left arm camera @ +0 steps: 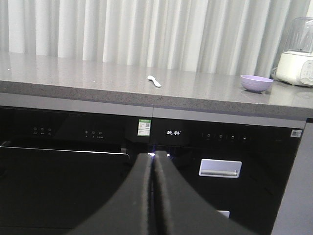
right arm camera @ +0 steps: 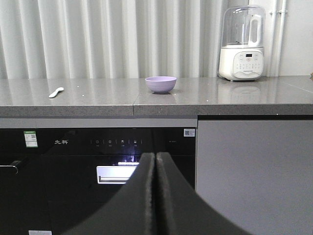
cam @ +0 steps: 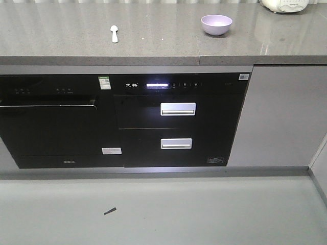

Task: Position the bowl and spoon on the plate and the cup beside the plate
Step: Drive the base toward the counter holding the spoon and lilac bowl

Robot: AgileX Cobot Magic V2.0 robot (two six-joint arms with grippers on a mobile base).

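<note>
The lavender bowl [cam: 216,24] stands upright on the grey counter, right of centre; it also shows as the bowl [left arm camera: 256,83] and the bowl [right arm camera: 161,84] in the wrist views. The pale spoon [cam: 114,33] lies flat on the counter to the bowl's left, seen again as the spoon [left arm camera: 154,81] and the spoon [right arm camera: 56,92]. The plate and the cup are out of view. My left gripper [left arm camera: 153,155] and right gripper [right arm camera: 155,154] are both shut on nothing, held higher than the counter top and short of the counter.
A white blender-like appliance [right arm camera: 242,44] stands at the counter's far right. Below the counter [cam: 153,46] are a black oven door [cam: 51,122], black drawers with silver handles [cam: 178,108], and a grey cabinet door [cam: 283,117]. A small dark scrap [cam: 110,211] lies on the floor.
</note>
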